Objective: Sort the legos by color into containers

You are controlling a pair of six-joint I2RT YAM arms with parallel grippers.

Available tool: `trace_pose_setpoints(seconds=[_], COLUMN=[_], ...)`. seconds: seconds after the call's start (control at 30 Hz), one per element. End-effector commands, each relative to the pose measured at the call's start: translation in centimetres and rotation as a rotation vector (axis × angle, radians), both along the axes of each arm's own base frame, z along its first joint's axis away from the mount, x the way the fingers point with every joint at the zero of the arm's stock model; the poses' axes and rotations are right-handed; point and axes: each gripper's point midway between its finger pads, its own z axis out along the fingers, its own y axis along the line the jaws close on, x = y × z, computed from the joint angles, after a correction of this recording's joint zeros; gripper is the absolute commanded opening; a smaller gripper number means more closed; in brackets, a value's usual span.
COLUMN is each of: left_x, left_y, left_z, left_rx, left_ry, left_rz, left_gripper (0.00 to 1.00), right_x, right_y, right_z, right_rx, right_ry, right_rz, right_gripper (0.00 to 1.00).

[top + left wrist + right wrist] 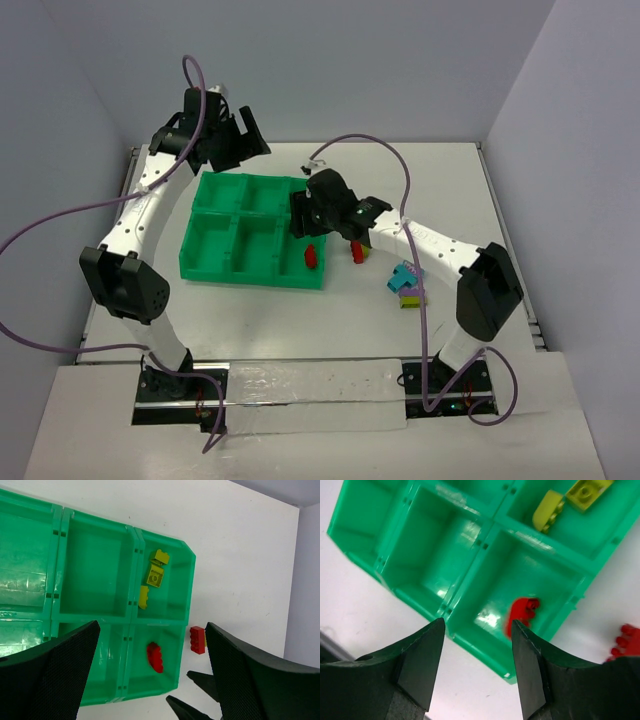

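Observation:
The green tray [240, 272] lies left of centre. My right gripper [303, 222] hangs open and empty over its near right compartment, where a red brick [311, 256] is still tumbling. In the right wrist view, the brick [521, 614] looks blurred between my open fingers [425, 655]. Several yellow-green bricks [155, 575] lie in the compartment behind it. Another red brick [356, 250] lies on the table just right of the tray, a yellow-green one against it. My left gripper [245, 140] is open and empty, high above the tray's far edge.
A small cluster of cyan, purple and yellow-green bricks [405, 285] lies on the table right of the tray, beside my right forearm. The tray's other compartments [95, 570] show nothing inside. Walls close in the table at the back and sides.

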Motion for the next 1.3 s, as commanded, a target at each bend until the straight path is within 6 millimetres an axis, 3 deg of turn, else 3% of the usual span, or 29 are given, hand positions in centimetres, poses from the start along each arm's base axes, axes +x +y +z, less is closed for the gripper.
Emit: trace_pose_setpoints(seconds=[0.0, 0.07, 0.1, 0.17, 0.2, 0.27, 0.37, 0.47, 0.57, 0.77, 1.03, 1.27], left_x=[-0.3, -0.4, -0.5, -0.7, -0.7, -0.8, -0.9, -0.8, -0.9, -1.0, -1.2, -1.2], left_y=[-0.4, -0.1, 0.0, 0.0, 0.0, -0.2, -0.4, -1.0, -1.6, -1.9, -1.7, -2.0], left_z=[1.8, 1.8, 1.8, 1.7, 1.8, 1.9, 2.0, 1.8, 1.7, 1.7, 1.8, 1.2], left_rx=[-0.031, -0.019, -0.014, -0.011, -0.015, -0.024, -0.032, -0.054, -0.062, -0.046, -0.031, -0.033], left_ry=[-0.052, -0.052, -0.054, -0.057, -0.059, -0.062, -0.065, -0.064, -0.057, -0.055, -0.056, -0.040], left_rz=[-0.016, -0.014, -0.015, -0.017, -0.019, -0.028, -0.034, -0.048, -0.065, -0.075, -0.071, -0.079], left_gripper=[0.94, 0.94, 0.94, 0.94, 0.93, 0.93, 0.93, 0.93, 0.93, 0.93, 0.93, 0.92], right_x=[0.9, 1.4, 1.5, 1.4, 0.9, 0.8, -0.3, -1.1, -1.1, 0.7, 2.6, 3.3], right_y=[-3.3, -6.4, -8.6, -12.3, -13.8, -16.8, -18.7, -18.6, -18.3, -16.9, -15.7, -15.2], right_z=[6.0, 7.3, 7.0, 4.8, 2.7, 0.8, -2.5, -5.5, -7.2, -8.0, -10.4, -11.5], right_rx=[-0.027, -0.026, -0.021, -0.022, -0.039, -0.054, -0.113, -0.136, -0.144, -0.150, -0.208, -0.236], right_ry=[-0.148, -0.172, -0.159, -0.103, -0.056, -0.007, 0.074, 0.165, 0.215, 0.246, 0.308, 0.333], right_rz=[-0.090, -0.175, -0.226, -0.308, -0.338, -0.408, -0.433, -0.416, -0.422, -0.395, -0.349, -0.308], right_gripper=[0.63, 0.62, 0.60, 0.59, 0.58, 0.58, 0.58, 0.58, 0.57, 0.57, 0.76, 0.76])
